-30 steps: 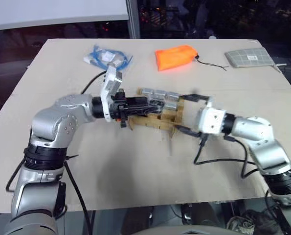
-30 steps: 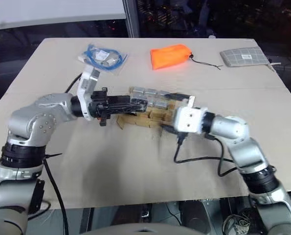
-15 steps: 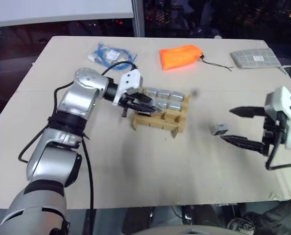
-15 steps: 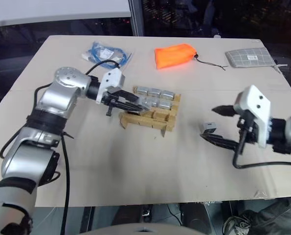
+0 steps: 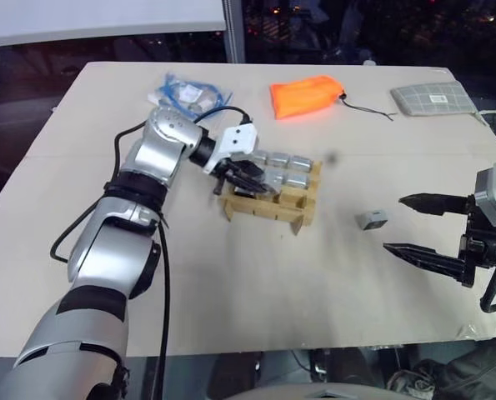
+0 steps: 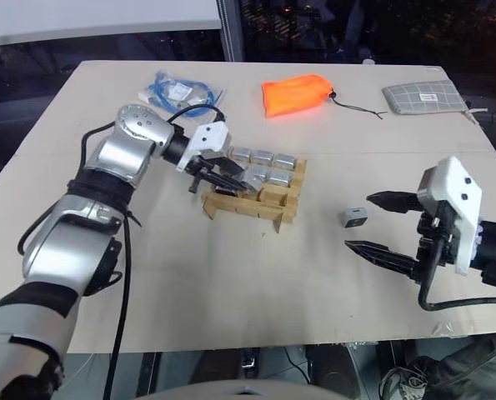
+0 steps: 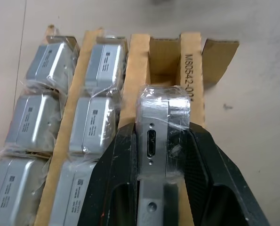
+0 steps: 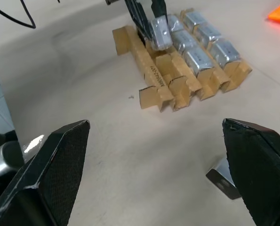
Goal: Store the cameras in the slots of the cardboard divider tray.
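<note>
Left gripper pinches a camera over the tray (right gripper spread)

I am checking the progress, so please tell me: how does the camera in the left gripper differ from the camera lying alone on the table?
The camera in the left gripper is clamped between the shut fingers above the cardboard divider tray; the loose camera lies on the table, apart from the tray, with nothing touching it. The held camera wears clear plastic wrap; I cannot tell whether the loose one does. The open right gripper is near the loose one. Both are small silver-grey cubes.
</note>
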You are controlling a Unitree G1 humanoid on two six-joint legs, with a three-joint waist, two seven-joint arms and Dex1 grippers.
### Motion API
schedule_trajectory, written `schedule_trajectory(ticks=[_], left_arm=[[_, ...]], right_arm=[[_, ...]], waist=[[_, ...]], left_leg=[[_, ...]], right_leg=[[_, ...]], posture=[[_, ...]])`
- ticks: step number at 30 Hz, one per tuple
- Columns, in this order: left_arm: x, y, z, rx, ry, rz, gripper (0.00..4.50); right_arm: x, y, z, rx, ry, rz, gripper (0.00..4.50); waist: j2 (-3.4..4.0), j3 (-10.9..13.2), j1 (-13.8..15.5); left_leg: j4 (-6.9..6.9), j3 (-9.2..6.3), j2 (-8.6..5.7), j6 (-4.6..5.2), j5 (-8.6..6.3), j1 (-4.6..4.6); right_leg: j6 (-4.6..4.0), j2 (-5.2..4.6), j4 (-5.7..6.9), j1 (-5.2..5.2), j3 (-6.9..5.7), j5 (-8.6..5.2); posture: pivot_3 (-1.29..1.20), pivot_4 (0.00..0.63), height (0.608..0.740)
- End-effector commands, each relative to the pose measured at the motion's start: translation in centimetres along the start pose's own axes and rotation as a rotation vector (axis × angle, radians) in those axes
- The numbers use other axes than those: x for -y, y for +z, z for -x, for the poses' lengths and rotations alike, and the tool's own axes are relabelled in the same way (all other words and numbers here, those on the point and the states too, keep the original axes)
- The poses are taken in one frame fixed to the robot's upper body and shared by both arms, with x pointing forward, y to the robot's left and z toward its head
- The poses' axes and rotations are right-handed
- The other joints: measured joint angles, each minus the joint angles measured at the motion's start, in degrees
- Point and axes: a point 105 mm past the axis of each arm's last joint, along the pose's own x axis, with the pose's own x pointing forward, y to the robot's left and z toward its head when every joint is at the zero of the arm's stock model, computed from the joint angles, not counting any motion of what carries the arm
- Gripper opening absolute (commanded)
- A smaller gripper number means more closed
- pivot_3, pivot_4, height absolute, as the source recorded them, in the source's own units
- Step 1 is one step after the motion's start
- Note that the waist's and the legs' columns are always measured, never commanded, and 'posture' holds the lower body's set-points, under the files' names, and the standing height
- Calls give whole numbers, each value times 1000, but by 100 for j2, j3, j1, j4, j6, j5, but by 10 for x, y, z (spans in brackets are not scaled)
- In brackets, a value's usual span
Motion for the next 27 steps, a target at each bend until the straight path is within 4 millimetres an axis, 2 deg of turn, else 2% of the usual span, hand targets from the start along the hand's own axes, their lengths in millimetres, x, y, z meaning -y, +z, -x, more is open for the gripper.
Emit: schedule_trajectory(ticks=[1, 12, 21, 27], left_arm=[[-4, 13, 6, -11, -12, -66, 766], [-10, 20, 2, -209, -95, -173, 766], [-10, 8, -1, -348, -158, -175, 766], [-7, 9, -10, -335, -178, -186, 766]], right_arm=[[5, 7, 7, 36, -48, 45, 4469], [8, 5, 4, 45, -65, 61, 4469], [6, 7, 4, 63, -90, 70, 4469], [7, 8, 4, 73, -101, 78, 4469]], waist=[[0, 0, -2], [-1, 1, -3], [-1, 0, -3], [-1, -1, -6]], left_leg=[[0, 1, 0, 0, 0, 0], [2, -1, 0, 0, 0, -1], [4, -2, 0, 1, -1, 1], [8, 3, 1, 2, -1, 13]], right_leg=[[0, 0, 0, 0, 0, 0], [0, 0, 1, 0, 0, 0], [0, 0, 7, 0, 2, 0], [0, 1, 24, 1, 13, -1]], posture=[[0, 150, 740], [0, 150, 740], [0, 150, 740], [0, 150, 740]])
